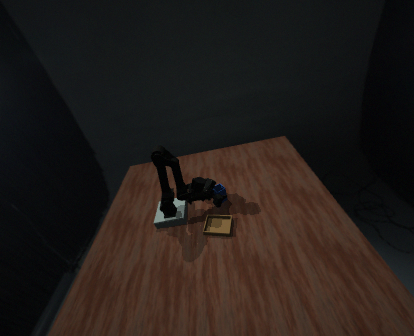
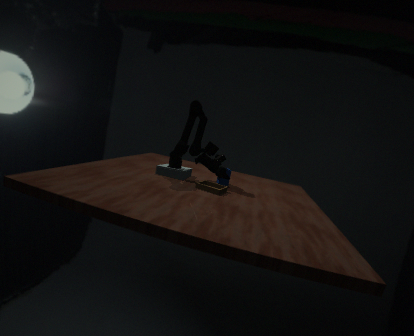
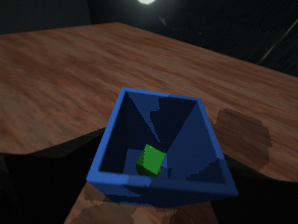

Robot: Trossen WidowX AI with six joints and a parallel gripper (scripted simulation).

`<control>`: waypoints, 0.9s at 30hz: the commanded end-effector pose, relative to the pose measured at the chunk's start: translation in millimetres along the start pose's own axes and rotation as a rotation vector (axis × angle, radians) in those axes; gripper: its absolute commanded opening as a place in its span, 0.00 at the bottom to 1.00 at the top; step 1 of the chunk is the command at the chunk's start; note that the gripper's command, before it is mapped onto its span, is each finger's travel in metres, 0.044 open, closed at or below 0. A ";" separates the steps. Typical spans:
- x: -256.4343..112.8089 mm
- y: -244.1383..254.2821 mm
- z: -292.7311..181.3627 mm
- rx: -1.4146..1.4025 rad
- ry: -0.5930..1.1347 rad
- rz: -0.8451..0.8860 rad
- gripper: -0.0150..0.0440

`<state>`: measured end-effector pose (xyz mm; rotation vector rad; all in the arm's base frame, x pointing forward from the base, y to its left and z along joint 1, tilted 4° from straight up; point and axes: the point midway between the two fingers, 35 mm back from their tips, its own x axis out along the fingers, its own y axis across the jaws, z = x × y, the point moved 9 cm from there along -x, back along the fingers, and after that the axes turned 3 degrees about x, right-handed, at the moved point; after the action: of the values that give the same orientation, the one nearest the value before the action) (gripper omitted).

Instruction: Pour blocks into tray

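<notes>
A blue square cup [image 1: 220, 189] [image 2: 221, 181] [image 3: 160, 193] stands upright behind the tray. In the wrist view a green block [image 3: 152, 160] lies at its bottom, with a sliver of something reddish under it; other blocks cannot be made out. The shallow yellow-brown tray [image 1: 217, 234] [image 2: 212, 189] lies flat close to the cup; no blocks show in it. My gripper [image 1: 220, 196] [image 2: 224, 175] [image 3: 150, 136] is open around the cup, one dark finger on each side. The cup's walls hide the fingertips in the wrist view, so contact cannot be told.
The arm's pale base block [image 1: 170, 221] [image 2: 174, 172] stands left of the tray in the top and exterior views. The wooden table [image 1: 283, 240] [image 2: 133, 200] extends around them; its far edge is behind the arm in the top view. The scene is dim, with dark shadows beside the cup.
</notes>
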<state>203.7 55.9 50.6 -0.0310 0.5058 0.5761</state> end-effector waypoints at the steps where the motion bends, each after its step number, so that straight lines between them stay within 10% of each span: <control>1: 2.7 -0.7 0.8 0.003 -0.003 -0.004 0.86; 23: 2.7 -0.7 0.8 0.003 -0.003 -0.004 0.62; 27: 1.5 -0.5 3.5 0.003 -0.003 -0.004 0.44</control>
<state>205.9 57.0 50.4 -0.0311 0.5060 0.5757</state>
